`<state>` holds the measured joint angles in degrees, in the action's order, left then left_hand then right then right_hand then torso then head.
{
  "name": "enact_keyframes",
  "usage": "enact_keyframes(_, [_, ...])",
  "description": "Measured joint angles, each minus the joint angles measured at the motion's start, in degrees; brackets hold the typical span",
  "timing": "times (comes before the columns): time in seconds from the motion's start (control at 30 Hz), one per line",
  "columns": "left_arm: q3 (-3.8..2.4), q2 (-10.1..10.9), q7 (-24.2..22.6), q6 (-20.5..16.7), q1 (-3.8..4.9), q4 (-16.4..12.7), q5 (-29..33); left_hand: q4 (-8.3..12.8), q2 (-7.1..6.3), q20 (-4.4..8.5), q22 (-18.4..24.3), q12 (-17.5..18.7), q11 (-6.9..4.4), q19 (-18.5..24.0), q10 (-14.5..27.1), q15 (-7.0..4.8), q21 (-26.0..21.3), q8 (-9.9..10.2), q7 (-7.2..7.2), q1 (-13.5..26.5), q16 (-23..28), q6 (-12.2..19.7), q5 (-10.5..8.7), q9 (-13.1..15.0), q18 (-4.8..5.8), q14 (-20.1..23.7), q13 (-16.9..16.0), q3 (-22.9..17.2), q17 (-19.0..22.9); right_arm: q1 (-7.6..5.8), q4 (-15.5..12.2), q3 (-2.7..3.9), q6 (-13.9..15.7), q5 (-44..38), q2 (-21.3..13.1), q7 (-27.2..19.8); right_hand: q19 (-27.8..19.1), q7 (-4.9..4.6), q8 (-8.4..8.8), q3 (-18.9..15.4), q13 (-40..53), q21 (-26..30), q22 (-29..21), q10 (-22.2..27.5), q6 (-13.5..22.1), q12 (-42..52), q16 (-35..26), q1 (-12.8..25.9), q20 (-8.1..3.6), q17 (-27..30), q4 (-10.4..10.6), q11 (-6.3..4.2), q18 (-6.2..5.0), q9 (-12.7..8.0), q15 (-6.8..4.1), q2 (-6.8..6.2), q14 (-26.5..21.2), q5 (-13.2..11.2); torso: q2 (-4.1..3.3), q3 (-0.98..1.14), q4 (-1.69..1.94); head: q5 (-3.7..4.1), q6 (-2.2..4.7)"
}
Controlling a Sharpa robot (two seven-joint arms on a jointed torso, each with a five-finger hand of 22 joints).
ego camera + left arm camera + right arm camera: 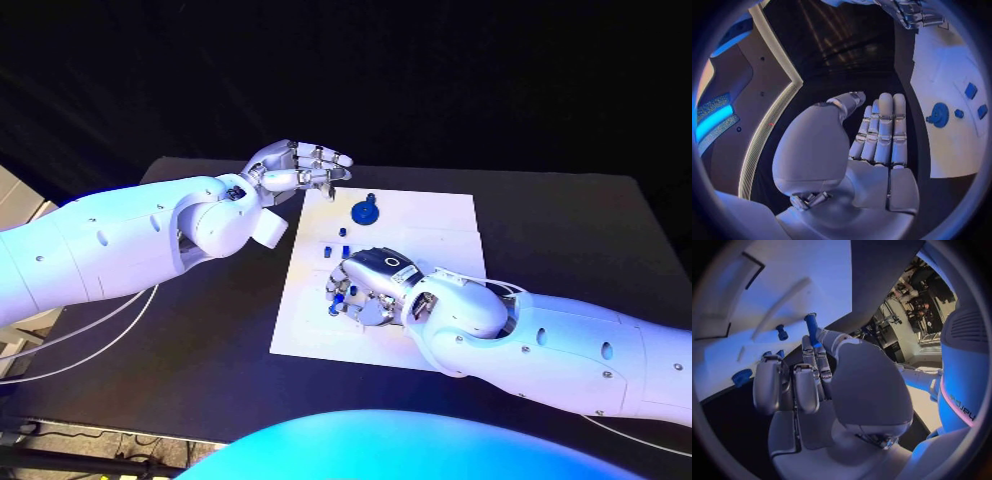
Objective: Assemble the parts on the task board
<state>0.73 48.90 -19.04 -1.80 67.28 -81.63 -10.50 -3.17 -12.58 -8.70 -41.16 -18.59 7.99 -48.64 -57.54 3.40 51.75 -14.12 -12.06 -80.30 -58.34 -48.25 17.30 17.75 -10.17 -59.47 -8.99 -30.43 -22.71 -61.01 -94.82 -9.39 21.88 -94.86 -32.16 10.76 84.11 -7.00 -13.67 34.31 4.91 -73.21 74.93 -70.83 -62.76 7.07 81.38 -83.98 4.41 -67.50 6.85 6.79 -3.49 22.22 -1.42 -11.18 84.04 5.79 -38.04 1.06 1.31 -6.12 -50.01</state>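
Observation:
The white task board [411, 235] lies mid-table. My right hand [372, 287] hovers over its near left part and pinches a blue peg [811, 326] between thumb and finger; the peg [336, 301] points down at the board [798, 275]. A round blue part [366, 211] stands near the far edge, with small blue pieces [343, 234] just in front of it. My left hand [299, 165] hangs by the board's far left corner, fingers straight and holding nothing [876, 135]. From there the round part [939, 114] and the small pieces [971, 90] lie on the board [942, 60].
The black table [577, 230] surrounds the board, with bare surface to the right and far side. Recessed slots [753, 267] mark the board near my right hand. Another small blue piece [782, 332] stands on the board beyond the peg.

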Motion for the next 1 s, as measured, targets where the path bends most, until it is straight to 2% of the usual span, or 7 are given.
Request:
enact_keyframes(0.6, [0.00,0.10,0.02,0.00,0.00,-0.03,0.00,0.00,0.00,0.00,0.00,0.00,0.00,0.00,0.00,0.00,0.00,0.00,0.00,0.00,0.00,0.00,0.00,0.00,0.00,0.00,-0.04,0.00,0.00,-0.01,0.91,-0.14,-2.11,-1.37,0.97,1.32,0.00,0.07,-0.29,0.09,2.37,0.37,-0.01,0.01,0.12,-0.30,0.00,0.44,0.00,0.28,-0.10,-0.02,0.00,-0.03,0.01,-0.08,0.01,0.22,0.03,-0.02,0.08,-0.29,0.00])
enact_keyframes(0.67, [0.00,0.10,0.02,0.00,0.00,-0.03,0.00,0.00,0.00,0.00,0.00,0.00,0.00,0.00,0.00,0.00,0.00,0.00,0.00,0.00,0.00,0.00,0.00,0.00,0.00,0.00,-0.04,0.00,0.00,0.02,1.04,-0.20,-2.11,-1.45,1.15,1.32,0.00,-0.34,-0.29,0.09,2.81,0.71,-0.01,0.02,0.53,-0.40,0.00,0.94,0.00,0.28,-0.10,-0.02,0.00,0.09,0.01,0.02,0.01,0.21,0.03,-0.02,0.07,-0.32,0.00])
enact_keyframes(0.73, [0.00,0.10,0.02,0.00,0.00,-0.03,0.00,0.00,0.00,0.00,-0.01,0.00,0.00,0.00,0.00,0.00,0.00,0.00,0.00,0.00,0.00,0.00,0.00,0.00,0.00,0.00,-0.04,0.00,0.00,0.03,1.18,-0.25,-2.10,-1.46,1.29,1.31,0.00,-0.75,0.15,0.95,2.94,1.29,-0.01,0.27,1.66,-1.17,0.00,1.98,0.00,0.28,-1.57,-0.28,-0.01,0.22,0.01,0.06,0.01,0.22,0.03,-0.02,0.07,-0.34,0.00])
enact_keyframes(0.77, [0.00,0.10,0.02,0.00,0.00,-0.03,0.00,0.00,0.00,0.00,0.00,0.00,0.00,0.00,0.00,0.00,0.00,0.00,0.00,0.00,0.00,0.00,0.00,-0.01,-0.01,0.00,-0.04,0.00,0.00,0.03,1.25,-0.27,-2.07,-1.45,1.35,1.26,0.00,-1.01,0.65,1.58,2.96,1.77,-0.02,0.59,2.59,-1.87,0.00,3.19,0.00,0.37,-2.54,-0.60,0.00,0.17,0.34,-0.25,-0.07,0.90,0.03,-0.02,0.07,-0.34,0.00])
enact_keyframes(0.9, [0.00,0.10,0.03,0.00,0.00,-0.04,0.00,0.00,0.00,0.00,-0.01,0.00,0.00,0.00,0.00,0.00,0.00,0.00,0.00,0.00,0.00,0.00,0.00,-0.05,0.00,0.00,-0.04,0.00,0.00,0.07,1.40,-0.39,-1.95,-1.25,1.41,0.96,-0.10,-1.62,2.07,0.65,1.84,4.47,-0.02,1.76,4.92,-3.28,0.00,5.67,0.75,1.09,-2.86,-2.10,-0.02,-0.37,1.29,-2.14,0.02,2.45,0.05,-0.03,0.07,-0.37,0.00])
enact_keyframes(0.93, [0.00,0.11,0.03,0.00,0.00,-0.04,0.00,0.00,0.00,0.00,-0.01,0.00,0.00,0.00,0.00,0.00,0.00,0.00,0.00,0.00,0.00,0.00,0.00,-0.05,0.00,0.00,-0.04,0.00,0.00,0.10,1.41,-0.43,-1.91,-1.19,1.41,0.84,-0.21,-1.63,2.15,0.43,1.66,4.93,-0.02,2.27,5.08,-3.31,-0.13,6.09,0.86,1.26,-2.66,-2.14,-0.02,-0.41,1.42,-2.27,-0.03,2.56,0.06,-0.03,0.07,-0.37,0.00])
enact_keyframes(1.0, [0.00,0.12,0.03,0.00,0.01,-0.04,0.00,0.00,0.00,0.00,-0.01,0.00,0.00,0.00,0.00,0.00,0.00,0.00,0.00,0.00,0.00,0.00,0.00,-0.05,0.00,0.00,-0.04,0.00,0.00,0.21,1.47,-0.58,-1.84,-0.99,1.39,0.58,-1.07,-1.78,2.89,-0.76,0.89,8.33,-0.02,5.16,6.18,-3.31,-0.50,7.09,1.58,1.81,-2.50,-1.46,-0.30,-0.58,1.78,-3.28,-0.10,2.66,0.06,-0.02,0.07,-0.37,0.00])
